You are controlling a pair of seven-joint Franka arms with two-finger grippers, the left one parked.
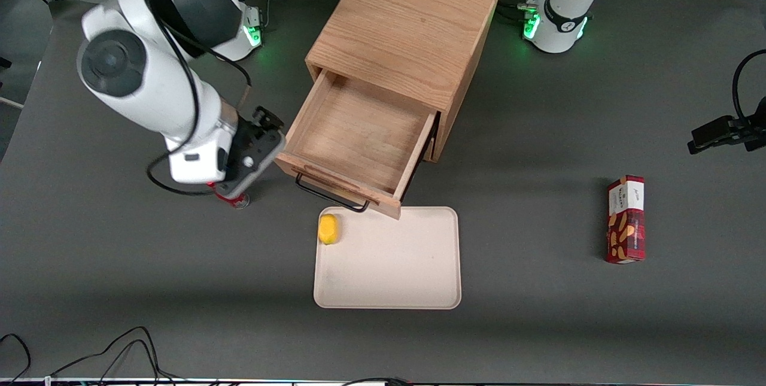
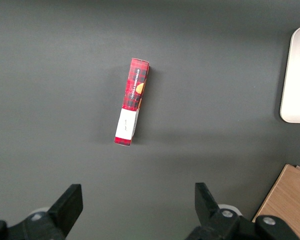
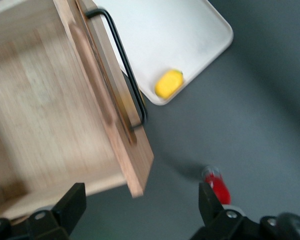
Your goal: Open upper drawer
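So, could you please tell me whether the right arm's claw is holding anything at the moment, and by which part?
Nothing is held: the claw is open beside the pulled-out light oak upper drawer, clear of its black bar handle.

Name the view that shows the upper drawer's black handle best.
The right wrist view: the handle on the upper drawer runs close and unobstructed, the open end effector beside it. The front view shows it mostly tucked below the drawer front; the left wrist view, nothing.

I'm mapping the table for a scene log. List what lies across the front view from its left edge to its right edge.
Tool, open and holding nothing, beside the pulled-out upper drawer → yellow object on the tray's corner → tray → red snack box, toward the parked arm's end.
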